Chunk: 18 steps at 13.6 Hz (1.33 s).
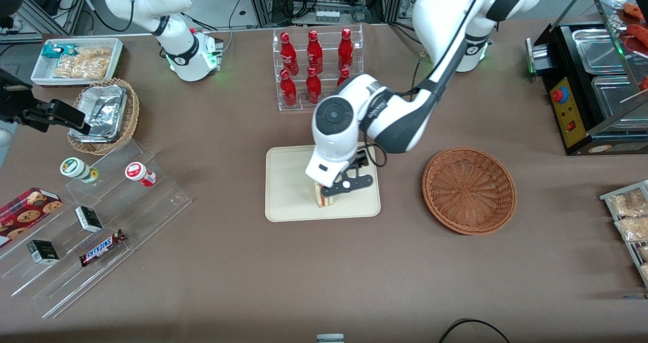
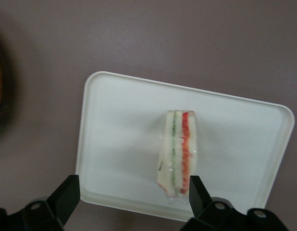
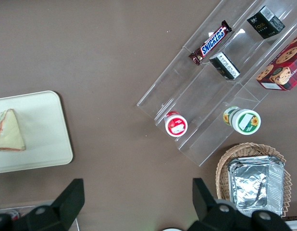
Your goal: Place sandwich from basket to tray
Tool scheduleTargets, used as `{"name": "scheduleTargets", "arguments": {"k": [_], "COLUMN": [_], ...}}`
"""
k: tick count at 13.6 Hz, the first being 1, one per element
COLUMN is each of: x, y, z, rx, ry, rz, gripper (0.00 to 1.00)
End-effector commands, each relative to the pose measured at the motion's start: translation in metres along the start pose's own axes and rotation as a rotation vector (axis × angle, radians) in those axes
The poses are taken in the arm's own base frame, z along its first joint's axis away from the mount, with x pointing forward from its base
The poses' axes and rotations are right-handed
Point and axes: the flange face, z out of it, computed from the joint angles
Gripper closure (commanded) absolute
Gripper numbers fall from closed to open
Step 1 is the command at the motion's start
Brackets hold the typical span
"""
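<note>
Hovering well above the flat cream-beige rectangular tray point(image 1: 288, 191) at the centre of the front view, the left arm's black two-finger gripper point(image 2: 131, 195) has its fingers spread wide apart and clamps nothing. The small triangular sandwich of pale white bread point(image 2: 177, 154) sits on the tray, its cut edge of green, orange and red layers facing up toward the wrist camera; it lies well below the fingers. In the front view the sandwich point(image 1: 320, 196) shows just beneath the gripper point(image 1: 338, 187), near the tray's nearer edge. The round reddish-brown wicker basket point(image 1: 469, 189) lies beside the tray toward the working arm's end of the brown table point(image 1: 324, 272), holding nothing.
</note>
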Motion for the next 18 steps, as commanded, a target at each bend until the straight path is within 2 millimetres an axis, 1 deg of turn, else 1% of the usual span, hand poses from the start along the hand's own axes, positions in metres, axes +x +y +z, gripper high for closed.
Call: {"name": "scheduleTargets", "arguments": {"k": [1,3,6,7,9,10,12,13,14,15,16,17,18], "x": [0.01,0.03,0.061,0.069,0.079,0.084,0.089,0.09,0.089,0.089,0.084,0.085,0.083], "y": [-0.043,-0.079,-0.141,-0.162,-0.204,-0.225,-0.26,-0.278,-0.292,-0.31,-0.326,-0.344,-0.354], "z": [-0.015,-0.02,-0.03,-0.031,-0.042,-0.044,-0.053,-0.064,-0.075,-0.08,-0.086,-0.092,-0.1], "rx": [0.042,0.065,0.083,0.085,0.053,0.042,0.033,0.033,0.017,-0.017,-0.034,-0.042,-0.045], "ry": [-0.018,-0.04,-0.075,-0.085,-0.112,-0.125,-0.141,-0.15,-0.167,-0.186,-0.186,-0.182,-0.178], "rz": [-0.009,0.02,0.066,0.079,0.118,0.138,0.181,0.196,0.215,0.234,0.26,0.276,0.313], "gripper": [0.0,0.0,0.0,0.0,0.0,0.0,0.0,0.0,0.0,0.0,0.0,0.0,0.0]}}
